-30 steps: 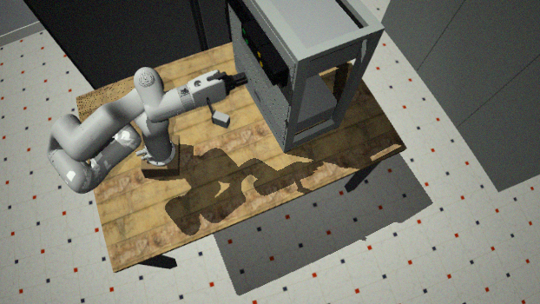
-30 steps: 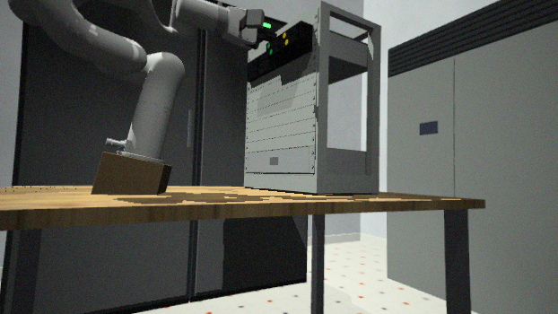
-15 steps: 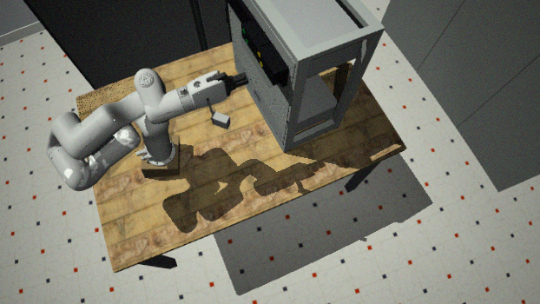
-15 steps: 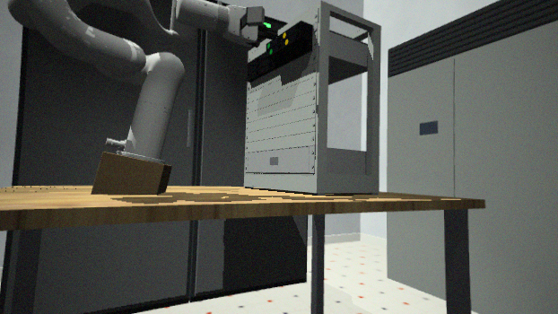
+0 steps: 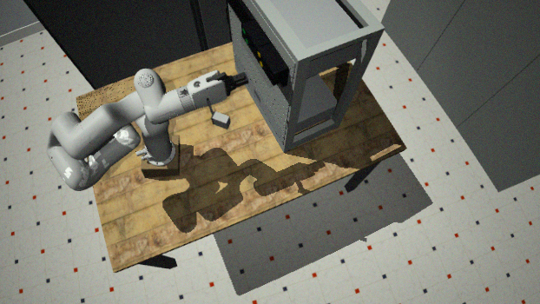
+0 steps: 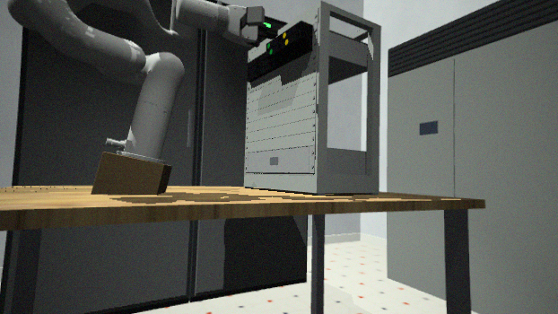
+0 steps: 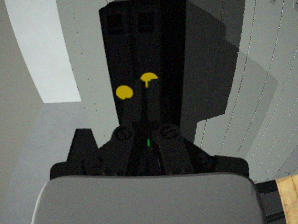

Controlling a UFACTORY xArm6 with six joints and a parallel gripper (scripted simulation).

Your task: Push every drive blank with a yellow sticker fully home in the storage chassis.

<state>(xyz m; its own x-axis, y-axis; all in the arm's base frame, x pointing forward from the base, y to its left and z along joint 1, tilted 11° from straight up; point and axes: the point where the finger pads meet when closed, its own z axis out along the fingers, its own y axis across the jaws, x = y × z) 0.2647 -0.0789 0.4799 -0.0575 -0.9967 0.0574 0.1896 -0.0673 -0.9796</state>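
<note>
Tiled floor and dark cabinets surround a wooden table (image 5: 130,226) that carries the arm's base block (image 6: 130,175) and a tall grey rack (image 5: 330,39). Near the top of the rack's front sits the black chassis (image 6: 287,51), its blanks marked with stickers: two yellow (image 6: 285,39) and two green (image 6: 269,48) show in the exterior view. In the wrist view both yellow stickers (image 7: 124,92) lie just ahead of the tips, slightly up and to the left.

The gripper (image 5: 241,79) is level with the chassis, still a short gap away from its front, and its fingers are clenched together with nothing between them, forming a blunt pusher. The tips do not touch a blank yet.

The largest risk is to the rack itself. The push comes high on a tall frame, so a hard or prolonged shove after a blank bottoms out would likely lean it or slide it across the table beyond the tight limits. Next, the green-stickered blanks sit just beside the yellow ones; a slight aim error could drive home one meant to stay out. Smaller still, an off-centre contact might jam a blank or let the narrow tips skid off its face, and a timid push may leave it short of latching.
</note>
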